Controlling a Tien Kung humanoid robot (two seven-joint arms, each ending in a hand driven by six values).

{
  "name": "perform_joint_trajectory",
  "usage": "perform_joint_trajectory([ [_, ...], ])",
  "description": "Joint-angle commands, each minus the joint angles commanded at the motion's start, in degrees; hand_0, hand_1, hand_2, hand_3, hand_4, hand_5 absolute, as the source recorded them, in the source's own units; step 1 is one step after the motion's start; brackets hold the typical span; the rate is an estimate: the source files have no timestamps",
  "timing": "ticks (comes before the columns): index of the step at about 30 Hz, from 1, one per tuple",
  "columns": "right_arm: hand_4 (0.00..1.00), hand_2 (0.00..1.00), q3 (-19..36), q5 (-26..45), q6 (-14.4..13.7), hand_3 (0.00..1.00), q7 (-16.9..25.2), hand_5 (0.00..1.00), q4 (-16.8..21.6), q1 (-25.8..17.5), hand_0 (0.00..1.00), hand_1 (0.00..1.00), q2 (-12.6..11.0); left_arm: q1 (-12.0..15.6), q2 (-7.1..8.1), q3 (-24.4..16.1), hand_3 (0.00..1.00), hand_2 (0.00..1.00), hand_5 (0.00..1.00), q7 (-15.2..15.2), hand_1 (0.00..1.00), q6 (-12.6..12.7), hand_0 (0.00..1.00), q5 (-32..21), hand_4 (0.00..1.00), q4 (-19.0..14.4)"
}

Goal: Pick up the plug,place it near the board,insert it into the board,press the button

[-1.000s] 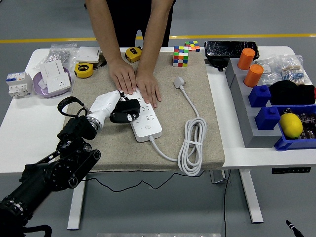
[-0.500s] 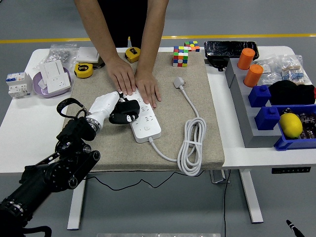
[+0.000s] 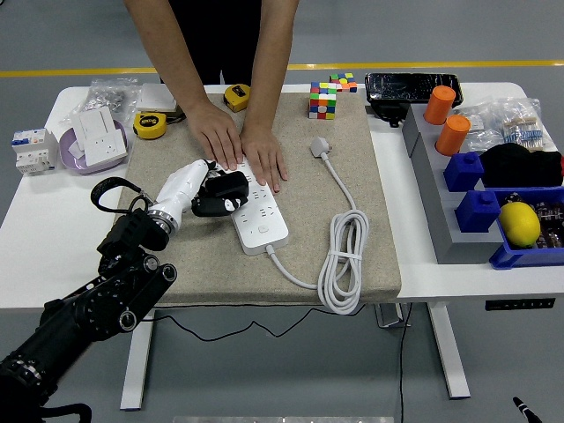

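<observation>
Bright, even light — sharp focus

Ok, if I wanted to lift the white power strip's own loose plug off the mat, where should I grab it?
Probably by the white plug head, pinched across its side faces from above. It lies flat on the beige mat, clear of the person's hands and the white power strip. Its cable trails toward the near edge, so come from the far side.
</observation>
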Motion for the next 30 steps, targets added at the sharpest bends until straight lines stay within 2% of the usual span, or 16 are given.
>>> perform_joint_trajectory([
  [5, 0.998, 0.734, 0.11, -0.08, 0.01, 0.765, 0.01, 0.998, 0.0, -0.15, 0.813, 0.734, 0.05, 0.26, 0.0, -0.58, 0.266, 0.272, 0.26, 0.02, 0.217, -0.12, 0.384, 0.16, 0.568, -0.07],
  [9, 0.998, 0.734, 0.1, 0.0, 0.0, 0.765, 0.04, 0.998, 0.0, -0.18, 0.813, 0.734, 0.12, 1.31, 0.0, -3.0, 0.266, 0.272, 0.263, -0.2, 0.218, -0.05, 0.386, 0.21, 0.568, -1.14],
  [15, 0.998, 0.734, 0.27, 0.08, -0.05, 0.765, 0.01, 0.998, 0.0, -0.26, 0.813, 0.734, 0.24, 3.78, 0.0, -9.08, 0.267, 0.271, 0.263, -0.54, 0.216, 0.86, 0.388, 0.63, 0.567, -6.38],
  [19, 0.998, 0.734, 0.33, 0.18, -0.07, 0.765, 0.03, 0.998, 0.0, -0.26, 0.813, 0.734, 0.29, 4.32, 0.0, -11.25, 0.267, 0.271, 0.263, -0.31, 0.216, 1.18, 0.388, 1.57, 0.567, -7.41],
  [24, 0.998, 0.734, 0.36, 0.36, -0.12, 0.765, 0.09, 0.998, 0.0, -0.16, 0.813, 0.734, 0.26, 4.58, 0.62, -12.33, 0.269, 0.271, 0.266, -0.06, 0.227, 1.76, 0.387, 3.31, 0.562, -5.94],
  [30, 0.998, 0.734, 0.34, 0.48, -0.12, 0.765, 0.11, 0.998, 0.0, -0.14, 0.813, 0.734, 0.35, 4.65, 0.66, -13.75, 0.277, 0.276, 0.268, -0.42, 0.238, 2.9, 0.395, 7.3, 0.562, -1.18],
])
